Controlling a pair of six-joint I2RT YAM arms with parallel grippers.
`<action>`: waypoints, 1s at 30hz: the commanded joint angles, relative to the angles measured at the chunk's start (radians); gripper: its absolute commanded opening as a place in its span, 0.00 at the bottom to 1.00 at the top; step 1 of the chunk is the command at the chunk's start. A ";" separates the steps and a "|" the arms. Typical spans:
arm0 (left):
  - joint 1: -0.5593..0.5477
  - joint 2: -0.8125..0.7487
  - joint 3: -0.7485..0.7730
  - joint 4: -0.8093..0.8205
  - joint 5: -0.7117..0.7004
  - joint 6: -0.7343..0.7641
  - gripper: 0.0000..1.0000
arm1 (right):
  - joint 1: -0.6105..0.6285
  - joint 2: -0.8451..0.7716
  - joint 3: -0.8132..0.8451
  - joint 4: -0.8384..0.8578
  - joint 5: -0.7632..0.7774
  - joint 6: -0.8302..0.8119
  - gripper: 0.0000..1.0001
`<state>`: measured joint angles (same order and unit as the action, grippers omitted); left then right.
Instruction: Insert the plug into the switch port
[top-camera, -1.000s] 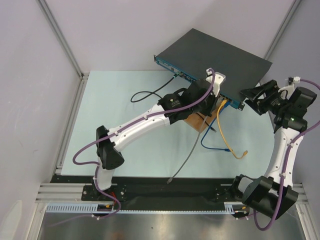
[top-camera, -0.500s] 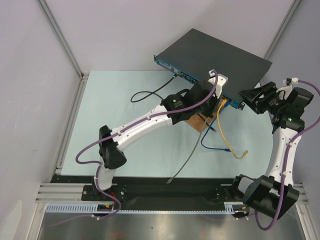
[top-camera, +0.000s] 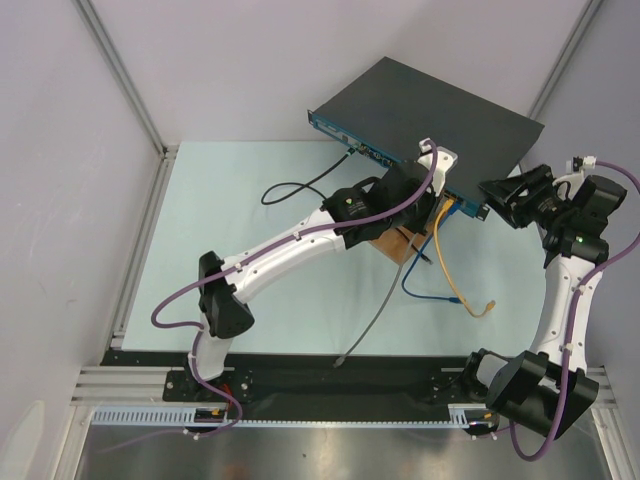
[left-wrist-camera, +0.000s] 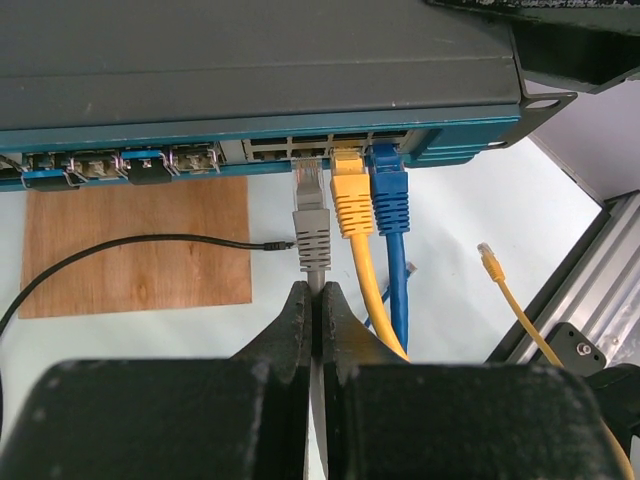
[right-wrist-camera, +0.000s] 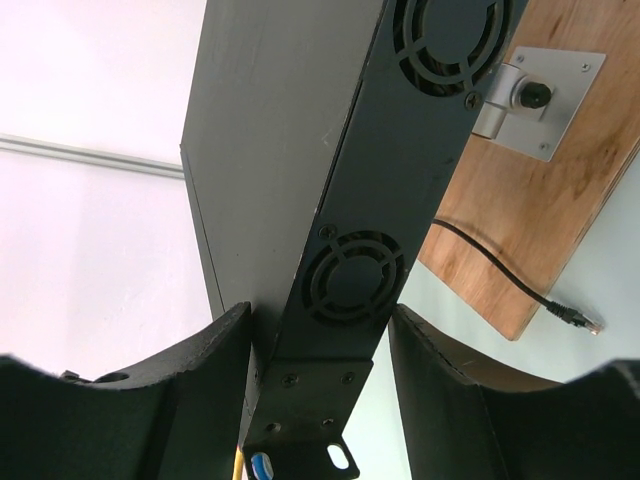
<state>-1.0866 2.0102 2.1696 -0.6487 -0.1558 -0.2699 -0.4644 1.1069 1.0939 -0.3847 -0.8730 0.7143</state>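
The switch (top-camera: 430, 105) is a flat dark grey box with a teal front face (left-wrist-camera: 200, 130) and a row of sockets. My left gripper (left-wrist-camera: 312, 295) is shut on the grey cable just behind the grey plug (left-wrist-camera: 311, 215). The plug's clear tip sits at the mouth of a socket just left of the yellow plug (left-wrist-camera: 350, 195); I cannot tell how deep it is. In the top view the left gripper (top-camera: 425, 190) is at the front face. My right gripper (right-wrist-camera: 318, 315) is closed on the switch's right end (right-wrist-camera: 340, 250), its fingers against both sides.
A yellow and a blue plug (left-wrist-camera: 388, 190) sit in neighbouring sockets. A brown wooden board (left-wrist-camera: 140, 245) lies under the switch front, with a black cable (left-wrist-camera: 130, 240) across it. A loose yellow cable end (left-wrist-camera: 488, 258) lies to the right. An aluminium rail (left-wrist-camera: 580, 290) borders the table.
My left gripper has stayed at the switch's front face with the grey plug. The right gripper has stayed at the switch's right end.
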 joint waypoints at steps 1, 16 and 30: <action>-0.001 -0.022 0.068 0.078 -0.027 0.031 0.00 | 0.033 0.002 -0.015 0.047 -0.018 -0.019 0.50; -0.001 -0.031 0.084 0.081 0.013 0.020 0.00 | 0.032 0.002 -0.023 0.037 -0.017 -0.027 0.65; -0.001 -0.047 0.068 0.086 0.012 0.021 0.00 | 0.032 0.010 -0.031 0.043 -0.017 -0.016 0.64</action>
<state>-1.0866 2.0102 2.1937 -0.6529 -0.1501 -0.2539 -0.4393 1.1088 1.0714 -0.3500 -0.8837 0.7090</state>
